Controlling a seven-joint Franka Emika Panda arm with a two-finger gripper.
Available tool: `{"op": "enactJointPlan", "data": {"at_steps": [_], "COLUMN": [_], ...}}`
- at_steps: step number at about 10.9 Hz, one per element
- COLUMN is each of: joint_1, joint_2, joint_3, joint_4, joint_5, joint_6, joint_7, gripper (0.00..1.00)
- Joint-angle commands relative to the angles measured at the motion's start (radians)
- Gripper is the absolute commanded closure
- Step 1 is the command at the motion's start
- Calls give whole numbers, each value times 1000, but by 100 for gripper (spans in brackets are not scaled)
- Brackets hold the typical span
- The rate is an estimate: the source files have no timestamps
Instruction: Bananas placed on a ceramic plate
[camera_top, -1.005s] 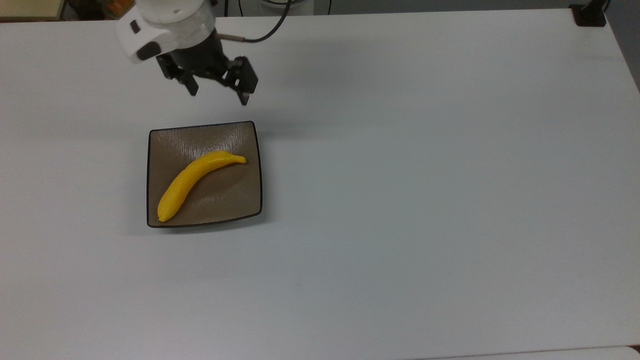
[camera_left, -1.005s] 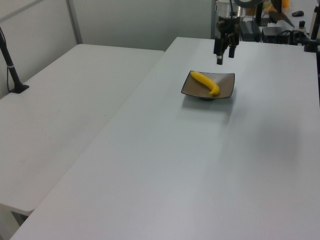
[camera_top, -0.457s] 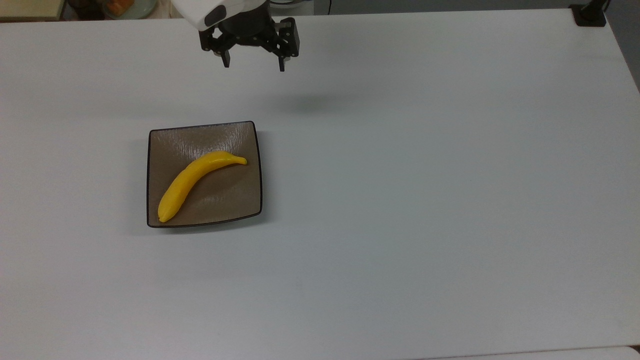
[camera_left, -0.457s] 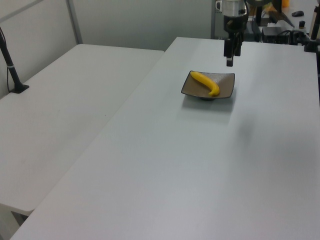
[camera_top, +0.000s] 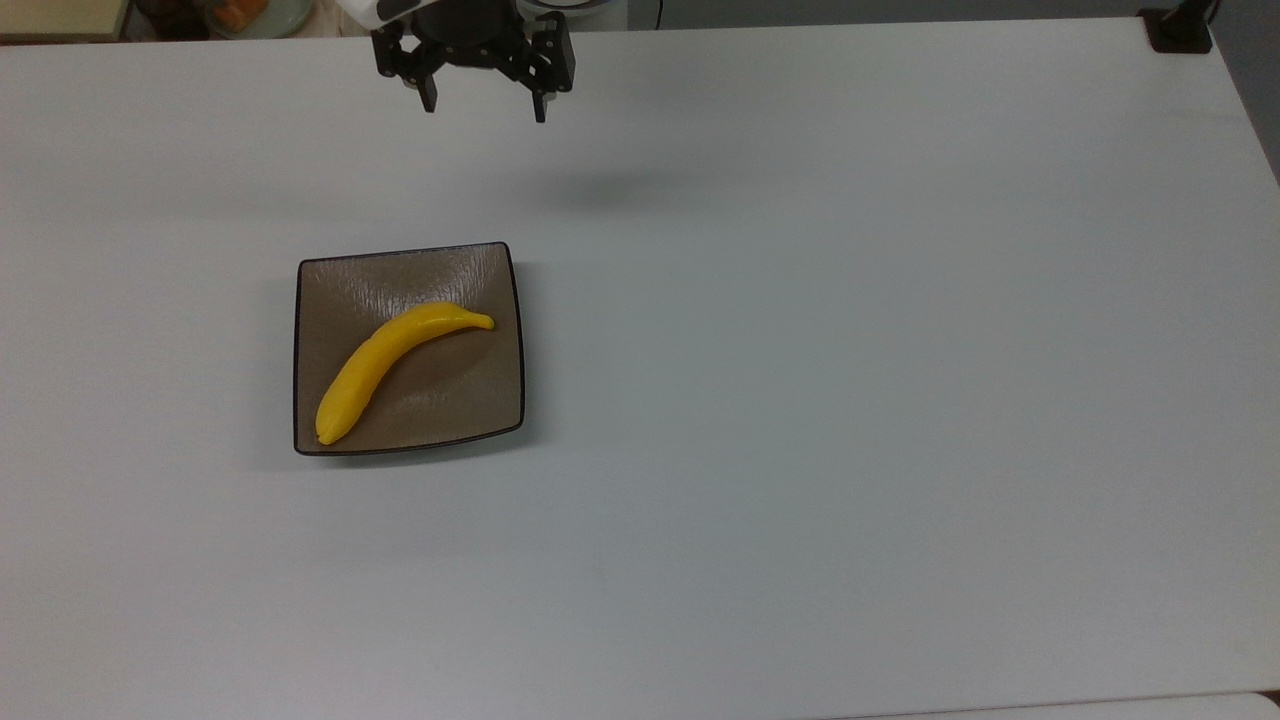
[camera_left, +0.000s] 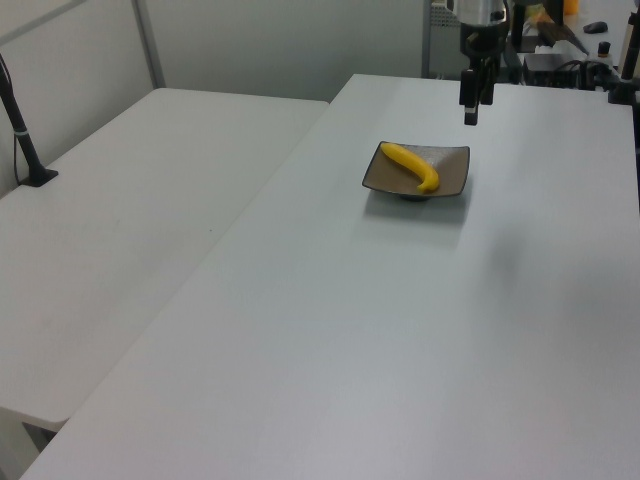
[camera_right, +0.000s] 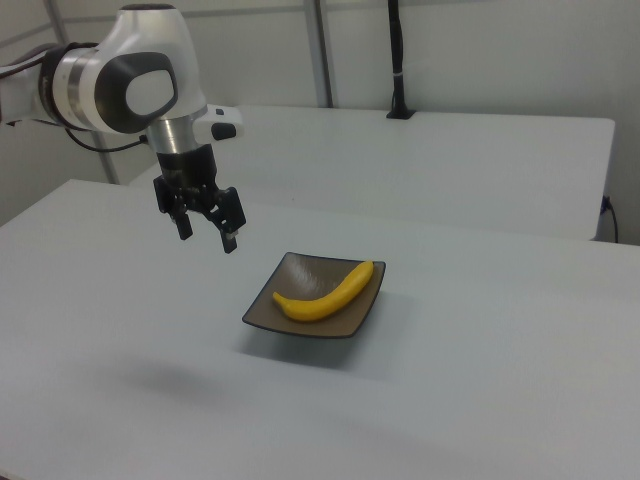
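**Yellow banana is down on the plate, arm backing off**

Yellow first, going left to right in the top view: the smooth, bright yellow curved banana (camera_top: 400, 366) is lying diagonally across the square glossy brown ceramic plate (camera_top: 340, 275), fat end toward the near-left corner, thin tip up by the right rim. It sits fully inside the dark rim as far as I can see, and it hasn't budged over the last second.

What did change is the arm. A second ago the black two-finger gripper (camera_top: 484, 104) was hanging just past the plate's far edge; now it's pulled off to the far edge of the white tabletop (camera_top: 850, 400), a bit further right in the top view and well apart from the plate. Fingers are spread wide with nothing between them. In the right view it hovers above the table off to the plate's left (camera_right: 206, 232).

My read from the console: the placing is basically done and this is just the retreat. Only worry would be the banana rolling, and it looks settled.
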Motion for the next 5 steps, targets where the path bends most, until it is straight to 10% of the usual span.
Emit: {"op": "enactJointPlan", "data": {"at_steps": [1,5], "joint_1": [22,17], "joint_2": [-56,-56], "joint_3": [-22,-27], "joint_4": [-88,-76], "joint_5": [29,26], "joint_6": [68,70], "joint_7": [-9,-3], "gripper": [0,0]}}
